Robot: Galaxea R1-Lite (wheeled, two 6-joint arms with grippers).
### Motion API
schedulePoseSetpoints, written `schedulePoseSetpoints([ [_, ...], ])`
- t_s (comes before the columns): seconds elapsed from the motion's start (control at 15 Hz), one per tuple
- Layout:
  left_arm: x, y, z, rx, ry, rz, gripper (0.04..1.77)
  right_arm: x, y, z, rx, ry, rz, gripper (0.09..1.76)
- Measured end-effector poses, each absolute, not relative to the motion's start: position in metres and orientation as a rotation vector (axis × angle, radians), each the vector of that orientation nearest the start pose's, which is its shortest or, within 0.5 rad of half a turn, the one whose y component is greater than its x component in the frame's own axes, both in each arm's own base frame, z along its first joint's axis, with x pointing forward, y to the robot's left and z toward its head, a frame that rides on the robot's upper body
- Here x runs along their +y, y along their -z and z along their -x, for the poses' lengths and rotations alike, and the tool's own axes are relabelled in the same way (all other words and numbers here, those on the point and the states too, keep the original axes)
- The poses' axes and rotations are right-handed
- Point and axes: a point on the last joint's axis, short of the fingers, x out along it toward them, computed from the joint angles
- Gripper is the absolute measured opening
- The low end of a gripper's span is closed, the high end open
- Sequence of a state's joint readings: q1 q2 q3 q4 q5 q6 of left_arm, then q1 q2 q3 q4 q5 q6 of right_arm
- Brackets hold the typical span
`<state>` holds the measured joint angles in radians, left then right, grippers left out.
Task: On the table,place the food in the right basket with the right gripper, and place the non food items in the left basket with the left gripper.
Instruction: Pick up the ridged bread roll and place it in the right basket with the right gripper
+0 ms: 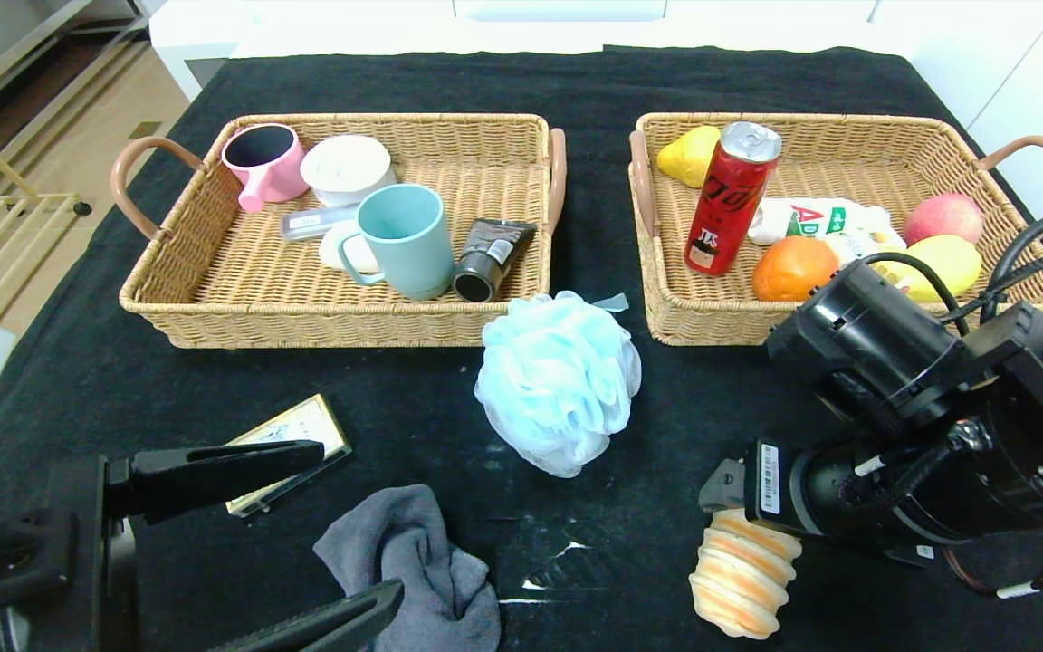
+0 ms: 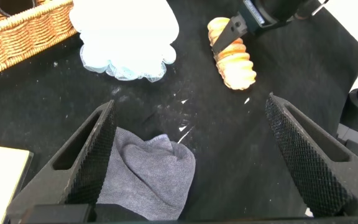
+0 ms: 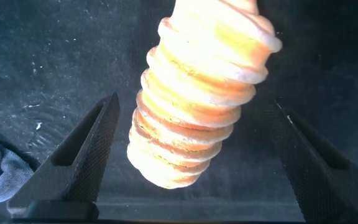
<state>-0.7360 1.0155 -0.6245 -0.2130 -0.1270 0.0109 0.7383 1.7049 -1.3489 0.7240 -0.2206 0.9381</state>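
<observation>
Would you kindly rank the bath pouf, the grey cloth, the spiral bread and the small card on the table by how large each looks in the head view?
1. Bath pouf, clearly largest.
2. Grey cloth, though it lies nearer the camera and runs off the frame edge.
3. Spiral bread and card: both partly hidden by the hands, so I would not rank them.

Bath puff (image 1: 559, 380) between baskets' front; cloth (image 1: 417, 561) nearer left; bread roll (image 1: 743, 584) nearer right.
</observation>
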Motion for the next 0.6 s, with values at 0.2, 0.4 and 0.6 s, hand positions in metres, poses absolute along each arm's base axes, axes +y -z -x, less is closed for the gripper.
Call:
schedulePoseSetpoints([
  [0.2,-0.0912,-0.2401,-0.0964,0.17,0.862,-0.065,1.72,0.1857,-0.2144,-0.2106,1.075,0.026,-0.338,1.7],
  [0.4,-0.0911,-0.2404,-0.0964,0.168,0.861,-0.064,1.72,0.1866,-0.2143,-0.2115,1.075,0.027,-0.34,1.61],
  [0.6,-0.0911,-0.2404,-0.0964,0.168,0.861,-0.064,1.72,0.1864,-0.2119,-0.2105,1.091,0.034,-0.327,1.13],
])
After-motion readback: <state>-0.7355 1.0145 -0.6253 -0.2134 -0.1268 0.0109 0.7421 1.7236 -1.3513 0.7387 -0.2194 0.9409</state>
